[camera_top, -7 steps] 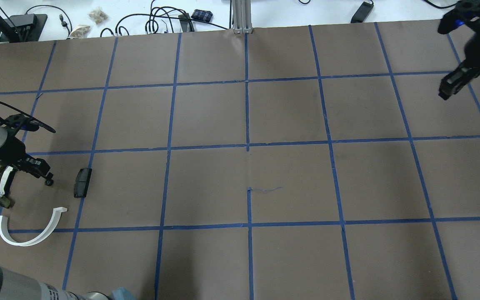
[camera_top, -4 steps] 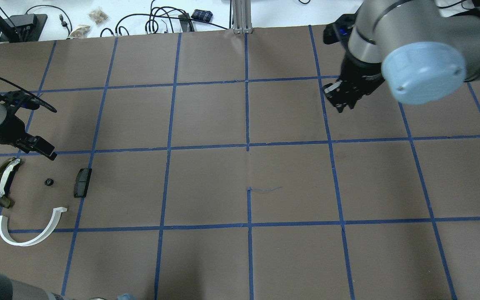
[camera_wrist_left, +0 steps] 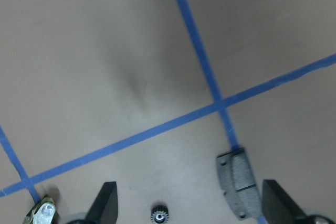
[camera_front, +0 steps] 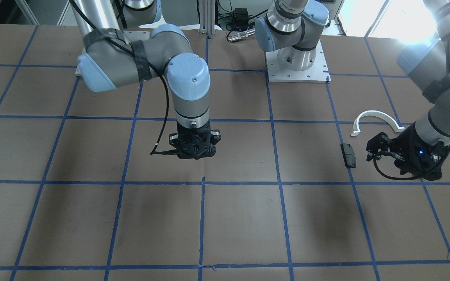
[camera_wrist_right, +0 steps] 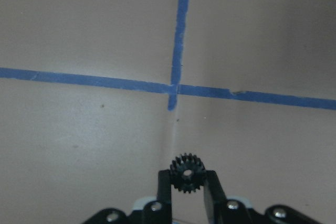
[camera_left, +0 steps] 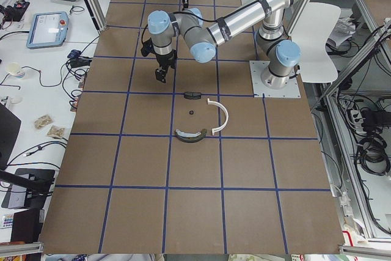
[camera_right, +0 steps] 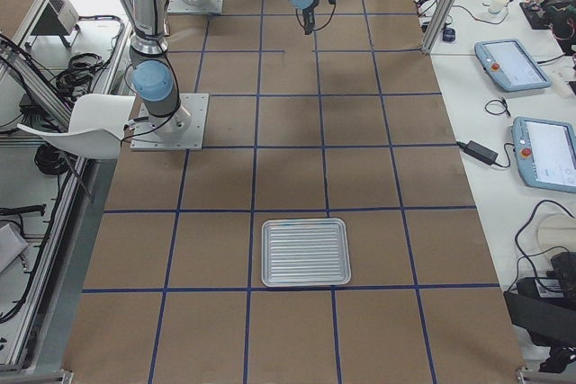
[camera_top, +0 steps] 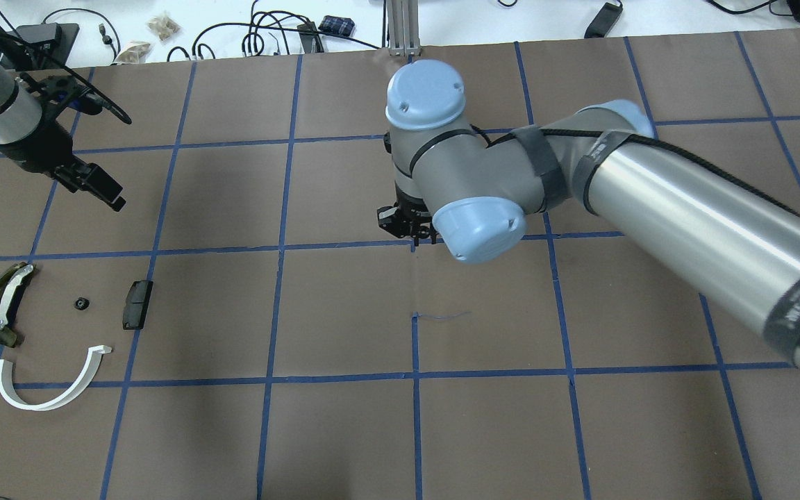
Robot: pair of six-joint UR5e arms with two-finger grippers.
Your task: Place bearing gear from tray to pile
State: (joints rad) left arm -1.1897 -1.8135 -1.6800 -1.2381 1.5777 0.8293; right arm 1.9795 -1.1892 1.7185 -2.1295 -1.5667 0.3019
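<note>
Paper, brown and matte, covers the tabletop, ruled into squares by strips of blue tape. Near the middle of the table the right gripper points straight down, and its two slim black fingers pinch the bearing gear. This is a small black toothed wheel with a round hole through its hub, held clear of the paper just beside a crossing of tape lines. The pile lies loose toward the table's left end, closer to the robot's edge than to the operators' edge. It holds a white half-ring of smooth plastic, a small black pad that is flat and rectangular, and a dark olive shoe, curved, with a white strip along it. Between the shoe and the pad sits a second gear, tiny, dark and toothed, touching neither. The left gripper hangs above the paper just beyond the pile, toward the operators' edge, its blunt black fingers spread wide. A ribbed metal tray with rounded corners rests flat near the table's right end.
</note>
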